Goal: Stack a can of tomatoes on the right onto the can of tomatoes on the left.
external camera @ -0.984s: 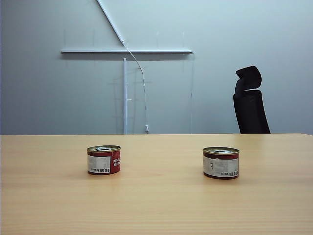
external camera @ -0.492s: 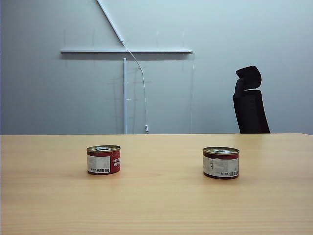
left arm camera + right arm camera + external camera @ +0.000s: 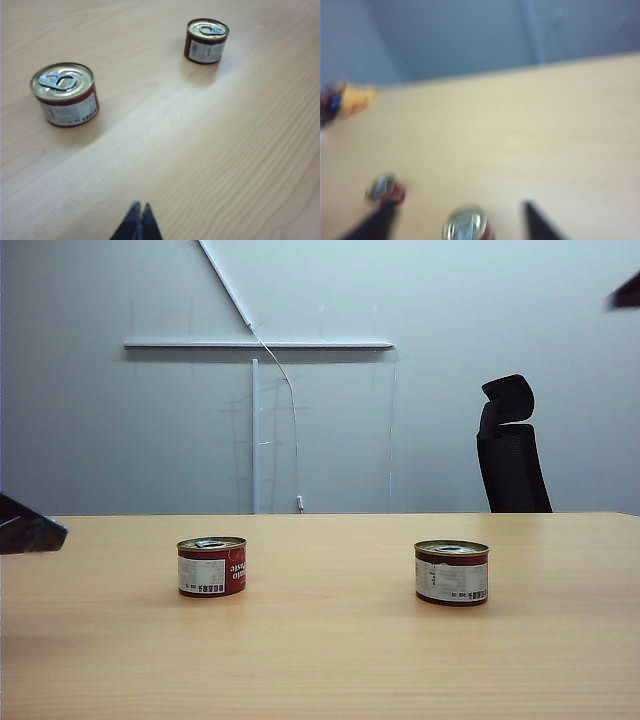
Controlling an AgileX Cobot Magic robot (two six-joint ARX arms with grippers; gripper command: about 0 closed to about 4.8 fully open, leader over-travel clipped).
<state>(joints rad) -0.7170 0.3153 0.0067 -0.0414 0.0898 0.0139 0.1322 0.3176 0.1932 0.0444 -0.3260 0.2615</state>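
Black L+R grippers [image 3: 139, 214] [image 3: 460, 217] newly in-frame

Light wooden table [image 3: 330, 660]: only two obstacles, both short red tin cans with white labels and pull-ring lids. Left can [image 3: 212, 566] and right can [image 3: 452, 572] stand upright, well apart, with a bare strip of tabletop between them wide enough to pass through. Nothing above either lid. Front and rear of table bare.

Left gripper [image 3: 140, 220], black fingers pressed together, sits over bare wood near the left table edge, well short of both cans. Right gripper [image 3: 457, 220], black fingers spread wide, hangs high in the air to the right of the right can; view blurred.
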